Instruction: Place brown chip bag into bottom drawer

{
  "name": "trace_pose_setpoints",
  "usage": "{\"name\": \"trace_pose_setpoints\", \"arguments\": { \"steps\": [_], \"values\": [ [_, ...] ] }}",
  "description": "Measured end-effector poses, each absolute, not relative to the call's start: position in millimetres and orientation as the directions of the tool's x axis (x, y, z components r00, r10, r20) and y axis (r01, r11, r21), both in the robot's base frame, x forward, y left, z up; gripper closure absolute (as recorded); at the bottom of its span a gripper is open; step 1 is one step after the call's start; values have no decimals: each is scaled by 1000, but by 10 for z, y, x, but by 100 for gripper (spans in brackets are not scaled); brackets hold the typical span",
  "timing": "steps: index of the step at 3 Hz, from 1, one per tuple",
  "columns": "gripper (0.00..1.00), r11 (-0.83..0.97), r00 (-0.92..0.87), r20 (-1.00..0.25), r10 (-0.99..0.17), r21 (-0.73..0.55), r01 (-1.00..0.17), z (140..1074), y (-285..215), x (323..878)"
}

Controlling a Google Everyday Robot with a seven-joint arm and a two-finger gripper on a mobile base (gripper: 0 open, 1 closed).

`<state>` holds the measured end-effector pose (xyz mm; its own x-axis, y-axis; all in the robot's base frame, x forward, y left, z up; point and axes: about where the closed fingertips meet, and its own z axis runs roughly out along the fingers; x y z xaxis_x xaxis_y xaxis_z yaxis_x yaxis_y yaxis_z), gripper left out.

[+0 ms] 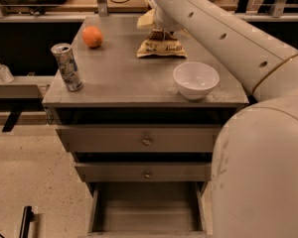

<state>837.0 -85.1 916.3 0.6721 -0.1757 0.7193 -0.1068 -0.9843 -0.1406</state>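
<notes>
Grasp step: tool (pixel 161 29) sits right over brown chip bag (pixel 161 47) at rear of desk (pixel 119 76), its grip fully open; next move likely calls for a firm hold, a lift, then lowering into the open bottom drawer (pixel 146 208).

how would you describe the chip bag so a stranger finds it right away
Start at the grey cabinet top: the chip bag lies toward its back edge, behind the white bowl and right of the orange. The gripper is right at its top end. It is the only flat, crinkled thing there, tan and brown with a printed label.
</notes>
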Motion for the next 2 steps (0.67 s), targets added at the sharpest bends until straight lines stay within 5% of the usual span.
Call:
{"name": "trace_pose_setpoints", "arguments": {
  "steps": [1, 2],
  "values": [
    [0, -985, 649, 742, -171, -127, -115, 9000, -733, 8666],
    [16, -985, 649, 742, -171, -113, -131, 8852, -678, 8868]
  ]
}}
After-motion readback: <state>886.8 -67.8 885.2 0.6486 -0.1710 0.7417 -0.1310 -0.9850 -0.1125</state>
